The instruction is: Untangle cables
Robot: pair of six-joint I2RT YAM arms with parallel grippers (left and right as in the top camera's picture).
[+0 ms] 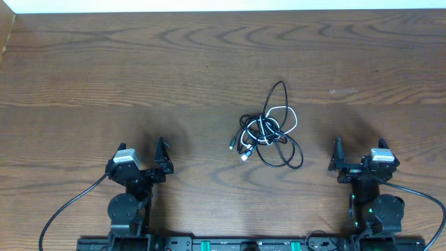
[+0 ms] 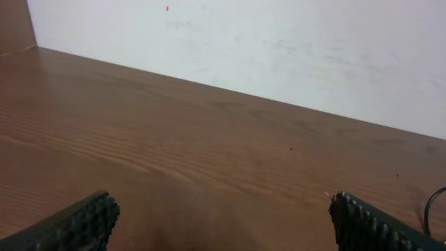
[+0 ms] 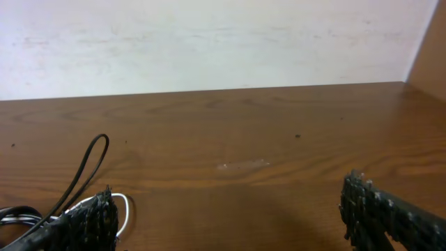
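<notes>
The cables (image 1: pixel 268 132) lie in a small tangle of thin black and white cords on the wooden table (image 1: pixel 139 63), right of centre. One black loop reaches toward the far side. My left gripper (image 1: pixel 143 155) rests near the front edge, well left of the tangle, open and empty. My right gripper (image 1: pixel 359 157) rests to the front right of the tangle, open and empty too. In the right wrist view a black loop (image 3: pixel 90 164) and a white loop (image 3: pixel 124 209) show beside the left finger (image 3: pixel 83 226). In the left wrist view a bit of black cord (image 2: pixel 426 206) shows at the right edge.
A white wall (image 3: pixel 209 42) runs along the table's far edge. Thick black arm cables (image 1: pixel 66 209) trail from the grippers toward the front edge. Bare wood lies between the fingertips of the left gripper (image 2: pixel 223 226) and of the right gripper (image 3: pixel 230 223).
</notes>
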